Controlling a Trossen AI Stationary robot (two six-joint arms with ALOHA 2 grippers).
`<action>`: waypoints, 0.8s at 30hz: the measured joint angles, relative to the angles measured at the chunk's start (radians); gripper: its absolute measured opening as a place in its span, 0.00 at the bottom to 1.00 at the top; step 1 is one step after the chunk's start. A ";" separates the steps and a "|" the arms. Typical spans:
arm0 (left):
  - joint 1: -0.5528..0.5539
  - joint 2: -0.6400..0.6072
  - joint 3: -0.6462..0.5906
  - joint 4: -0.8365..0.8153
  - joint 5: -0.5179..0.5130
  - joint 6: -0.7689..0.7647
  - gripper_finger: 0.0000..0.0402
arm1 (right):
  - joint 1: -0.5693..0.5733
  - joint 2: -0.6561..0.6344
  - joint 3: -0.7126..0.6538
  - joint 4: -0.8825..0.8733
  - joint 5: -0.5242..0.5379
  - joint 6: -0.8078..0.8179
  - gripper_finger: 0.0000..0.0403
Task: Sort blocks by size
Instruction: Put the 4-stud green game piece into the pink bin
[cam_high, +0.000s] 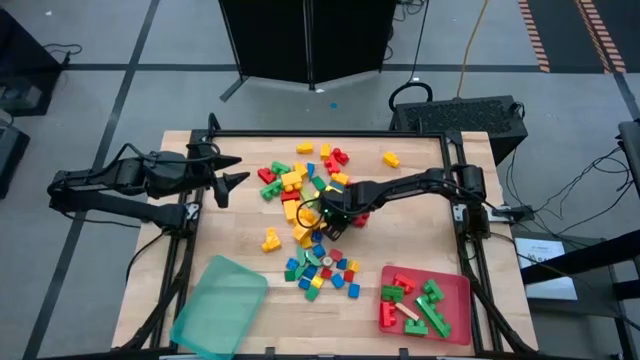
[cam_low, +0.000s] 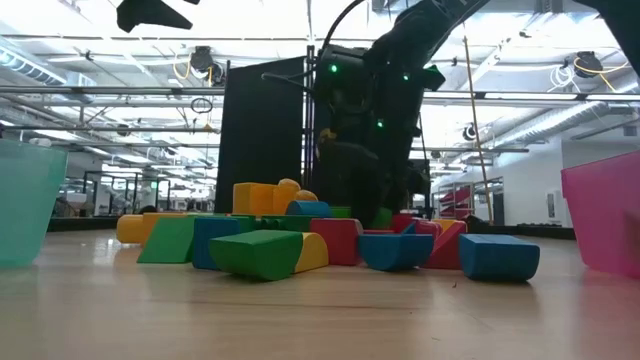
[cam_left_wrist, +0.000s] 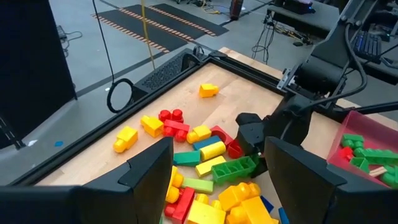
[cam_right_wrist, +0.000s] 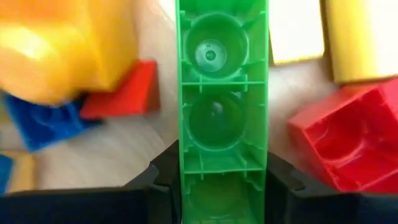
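The right tool (cam_high: 322, 212) is down in the middle of the block pile, and its wrist view shows both fingers (cam_right_wrist: 155, 177) pressed against the sides of a long green block (cam_right_wrist: 222, 93) lying hollow-side up, so it's clamped on that one. Right next to that brick there's a red block (cam_right_wrist: 348, 140) on one side and a rounded yellow one (cam_right_wrist: 62, 50) on the other, with a small blue piece (cam_right_wrist: 43, 124) tucked under the yellow.

The left tool (cam_high: 228, 172) hangs above the table's left side, away from the pile, fingers spread wide with nothing between them.

The blocks (cam_high: 310, 215) are mostly heaped in the center of the wooden table (cam_high: 240, 215), a jumble of red, yellow, green and blue. A lone yellow block (cam_high: 391, 158) sits off toward the far right, and another yellow one (cam_high: 271, 240) sits just left of the heap. Smaller cubes are scattered on the near side of the pile.

At the near right corner, a red tray (cam_high: 455, 292) already has a handful of red and green oblong bricks in it. At the near left, a teal tray (cam_high: 220, 305) sits tilted over the table edge.
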 joint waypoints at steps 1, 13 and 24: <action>0.000 0.000 0.000 0.000 0.000 0.000 0.64 | 0.003 -0.010 0.012 -0.005 0.000 0.001 0.29; 0.000 -0.001 0.000 0.000 0.000 0.001 0.64 | 0.171 -0.308 0.174 -0.458 0.000 0.161 0.29; 0.000 0.000 0.000 0.001 -0.006 -0.006 0.64 | 0.622 -0.477 0.174 -0.935 -0.063 0.937 0.29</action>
